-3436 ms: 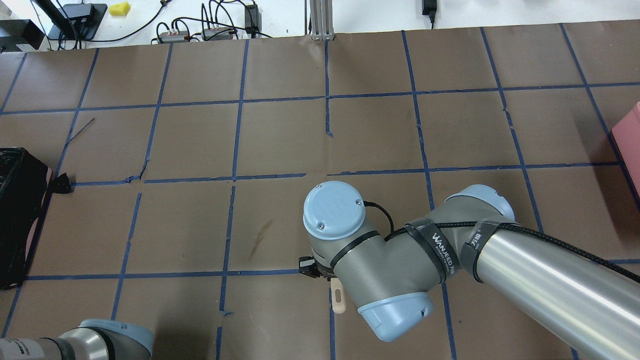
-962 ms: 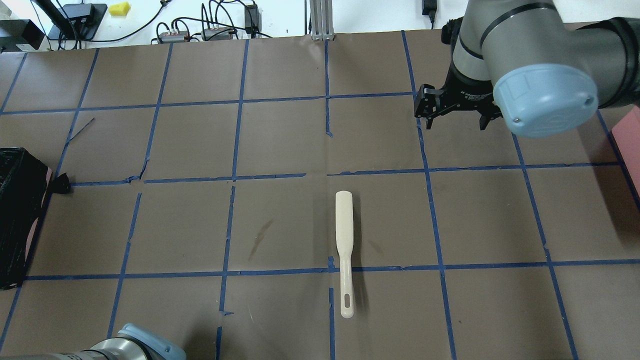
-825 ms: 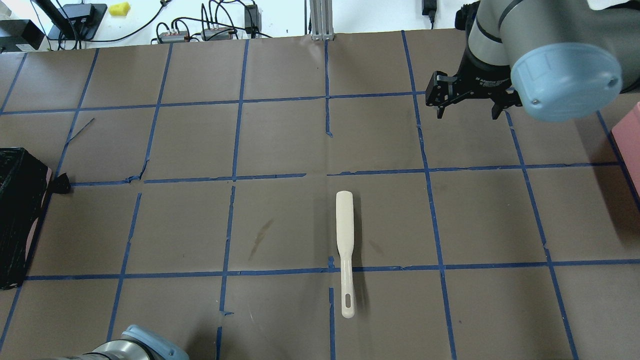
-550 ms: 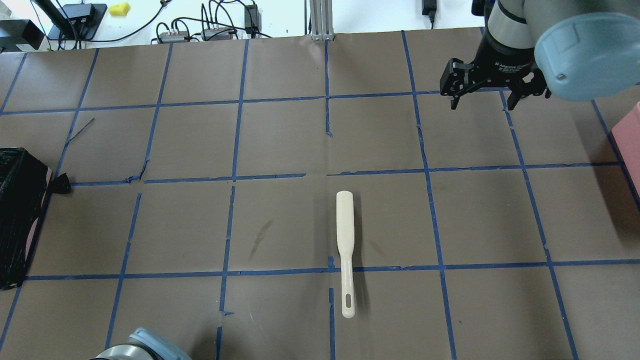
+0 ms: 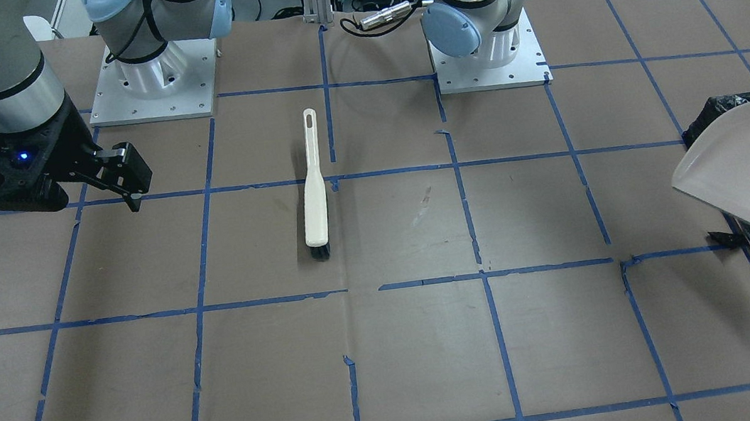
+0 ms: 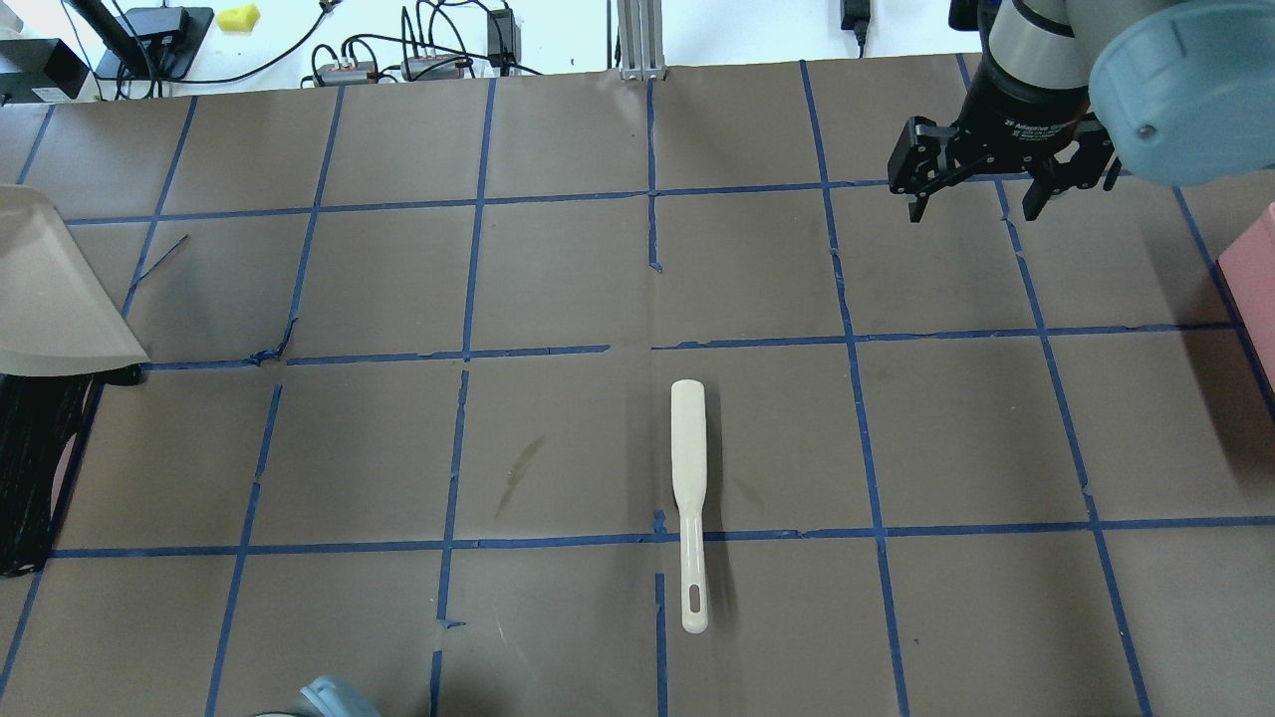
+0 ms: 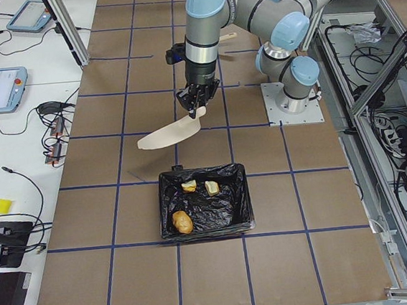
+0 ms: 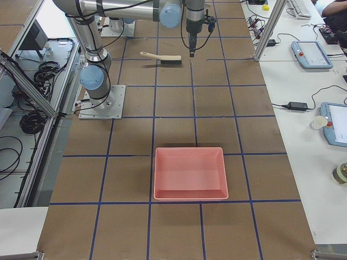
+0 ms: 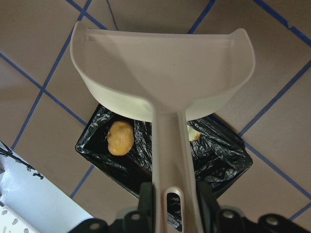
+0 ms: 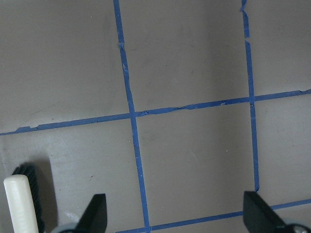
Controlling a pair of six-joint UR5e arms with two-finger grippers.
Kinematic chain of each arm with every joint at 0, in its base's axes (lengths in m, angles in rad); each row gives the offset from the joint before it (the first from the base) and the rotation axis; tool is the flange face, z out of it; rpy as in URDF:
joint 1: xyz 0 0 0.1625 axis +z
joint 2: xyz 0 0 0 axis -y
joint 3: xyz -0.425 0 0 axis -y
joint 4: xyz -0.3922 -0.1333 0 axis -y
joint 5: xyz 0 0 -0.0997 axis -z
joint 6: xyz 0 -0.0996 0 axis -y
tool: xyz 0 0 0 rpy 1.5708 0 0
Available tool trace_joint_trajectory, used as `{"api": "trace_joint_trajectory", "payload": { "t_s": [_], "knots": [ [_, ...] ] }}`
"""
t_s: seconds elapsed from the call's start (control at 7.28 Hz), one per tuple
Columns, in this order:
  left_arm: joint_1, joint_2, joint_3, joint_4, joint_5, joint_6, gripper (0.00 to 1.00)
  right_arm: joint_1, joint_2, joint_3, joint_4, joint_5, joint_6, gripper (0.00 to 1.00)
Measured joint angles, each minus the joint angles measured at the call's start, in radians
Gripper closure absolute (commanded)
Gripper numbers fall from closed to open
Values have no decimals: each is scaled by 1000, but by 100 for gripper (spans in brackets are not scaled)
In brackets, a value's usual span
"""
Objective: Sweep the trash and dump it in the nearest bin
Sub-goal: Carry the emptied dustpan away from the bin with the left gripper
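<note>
The bin (image 7: 232, 209), lined with a black bag, holds the trash: a tan-orange potato-shaped piece (image 7: 182, 221) and two small pale chunks (image 7: 189, 187) (image 7: 212, 188). In the left wrist view the potato piece (image 9: 120, 138) and one chunk (image 9: 193, 134) lie in the bag (image 9: 223, 155). My left gripper (image 9: 172, 196) is shut on the handle of a cream dustpan (image 9: 165, 73), held tilted above the bin's far edge (image 7: 169, 134). My right gripper (image 6: 973, 212) is open and empty, high over the far right of the table. The cream brush (image 6: 687, 468) lies flat mid-table.
A reddish-pink tray (image 8: 190, 173) without a bag sits at the table's right end and shows at the overhead view's right edge (image 6: 1257, 269). The brush's bristle end shows in the right wrist view (image 10: 22, 204). Blue tape lines grid the brown table.
My right gripper has let go of the brush, lifted off it and moved to the far right. The dustpan has come into the overhead view at the left edge, over the bin.
</note>
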Motion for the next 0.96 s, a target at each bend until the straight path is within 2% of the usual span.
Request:
{"api": "trace_joint_trajectory", "payload": {
  "t_s": [0.41, 0.96],
  "knots": [
    [-128, -48, -114, 11, -121, -38, 97, -2, 0, 2, 4, 0, -14, 0],
    [-257, -108, -150, 17, -270, -72, 97, -2, 1, 4, 6, 1, -14, 0]
  ]
}}
